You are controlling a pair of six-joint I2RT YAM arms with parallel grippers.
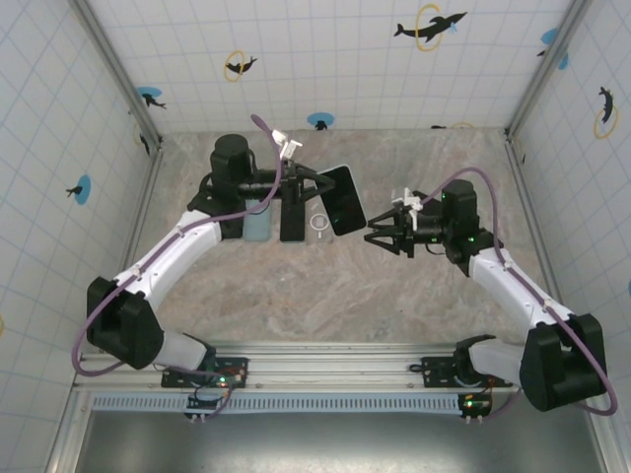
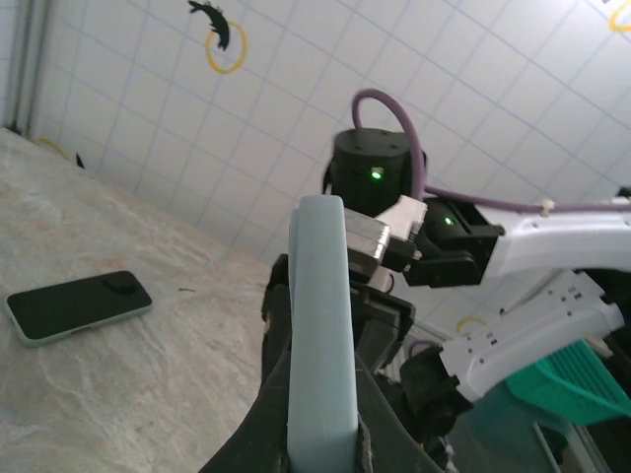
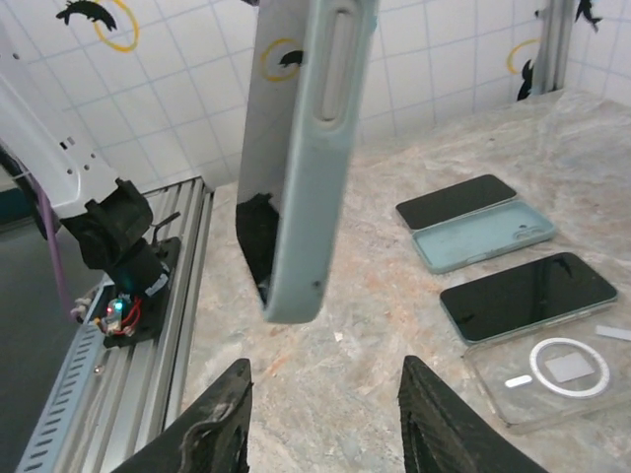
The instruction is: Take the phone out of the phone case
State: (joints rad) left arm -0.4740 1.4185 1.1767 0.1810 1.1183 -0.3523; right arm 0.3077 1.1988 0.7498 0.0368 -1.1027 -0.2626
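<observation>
The phone, dark screen showing, sits in its pale blue phone case (image 1: pixel 340 199) and is held up off the table, tilted. My left gripper (image 1: pixel 315 187) is shut on the case's edge; in the left wrist view that pale blue edge (image 2: pixel 320 315) runs up between the black fingers (image 2: pixel 389 434). From the right wrist camera the case (image 3: pixel 301 148) hangs upright just ahead of my right gripper (image 3: pixel 325 424). Its fingers (image 3: pixel 212 429) are partly open with nothing between them, a short gap below the case's lower end. In the top view the right gripper (image 1: pixel 380 236) is just right of the phone.
On the table behind the held phone lie an empty pale blue case (image 3: pixel 483 236), a black phone (image 3: pixel 455 200), a second black phone (image 3: pixel 527 294) and a clear case with a ring (image 3: pixel 552 379). The metal rail (image 3: pixel 148 325) runs along the near edge.
</observation>
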